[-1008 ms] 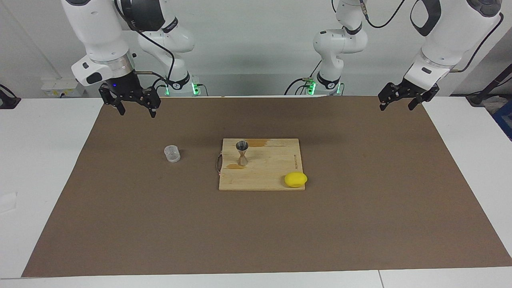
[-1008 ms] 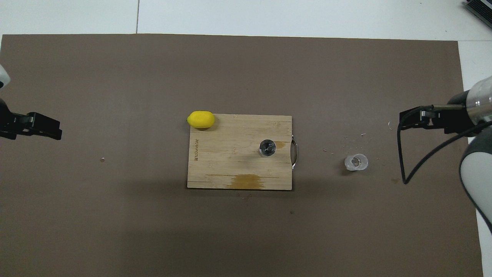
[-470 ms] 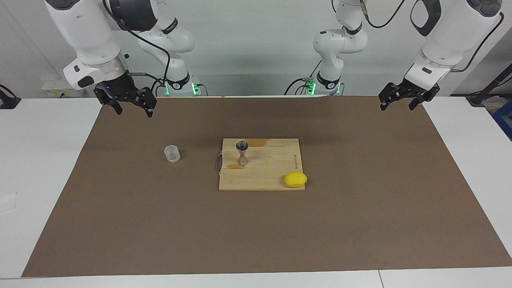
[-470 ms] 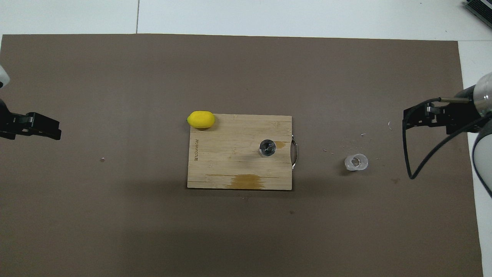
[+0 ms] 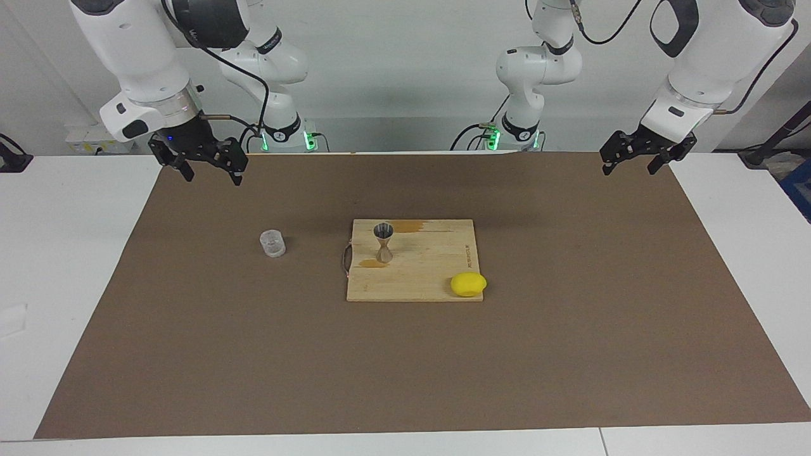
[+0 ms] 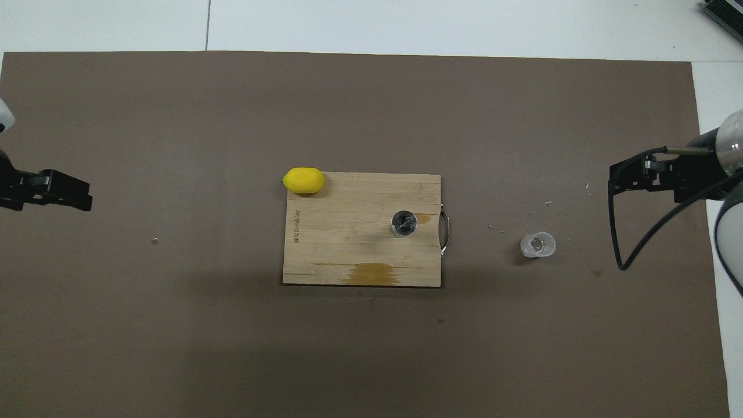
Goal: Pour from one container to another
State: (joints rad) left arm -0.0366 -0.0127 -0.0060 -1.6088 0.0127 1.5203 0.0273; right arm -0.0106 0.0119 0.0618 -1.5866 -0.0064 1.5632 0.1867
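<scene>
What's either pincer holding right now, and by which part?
Nothing. The right pincer and left pincer are both open and empty, up over the mat's two short ends. The clear cup stands alone on the mat, the jigger upright on the cutting board.

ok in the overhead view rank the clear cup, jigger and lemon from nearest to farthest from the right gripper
Right gripper, open, is up at the right arm's end of the mat.
1. Clear cup, on the mat at that end.
2. Jigger, upright on the cutting board.
3. Lemon, at the board's corner toward the left arm's end.
</scene>
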